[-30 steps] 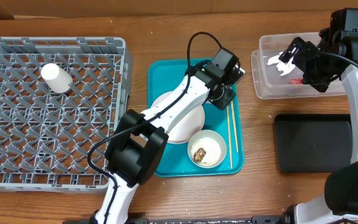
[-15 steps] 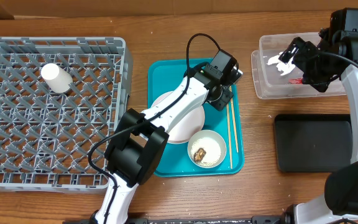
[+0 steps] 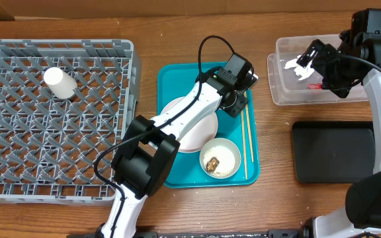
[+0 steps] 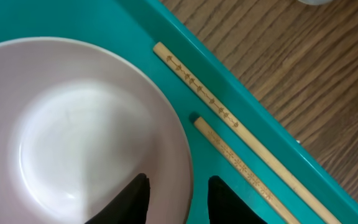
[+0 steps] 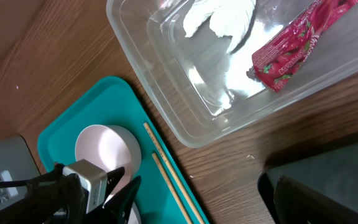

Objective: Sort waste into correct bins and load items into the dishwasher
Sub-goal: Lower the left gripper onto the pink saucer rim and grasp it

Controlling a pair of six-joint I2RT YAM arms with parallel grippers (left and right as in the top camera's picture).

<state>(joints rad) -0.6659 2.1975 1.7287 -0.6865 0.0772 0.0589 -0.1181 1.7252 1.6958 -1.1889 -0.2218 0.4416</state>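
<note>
My left gripper [image 4: 178, 180] is open and straddles the rim of the pale pink bowl [image 4: 73, 137]. One finger is inside the bowl and the other is over the teal tray [image 3: 177, 76]. It also shows in the overhead view [image 3: 235, 104]. My right gripper [image 3: 309, 63] hovers open and empty over the clear tub [image 5: 166, 106]. In the tub lie the white tissue [image 5: 219, 15] and the red-and-white wrapper [image 5: 297, 50]. The round plate [image 3: 190, 129] and the grey-white bowl [image 3: 233, 149], with rice and a brown lump [image 3: 211, 163], sit on the teal tray. The white cup [image 3: 59, 82] lies in the grey dish rack [image 3: 45, 145].
Two wooden chopsticks [image 3: 246, 145] lie along the teal tray's right edge, close to the pink bowl [image 4: 197, 87]. The black tray [image 3: 333, 151] sits in front of the clear tub. A few rice grains lie on the wood between tray and tub.
</note>
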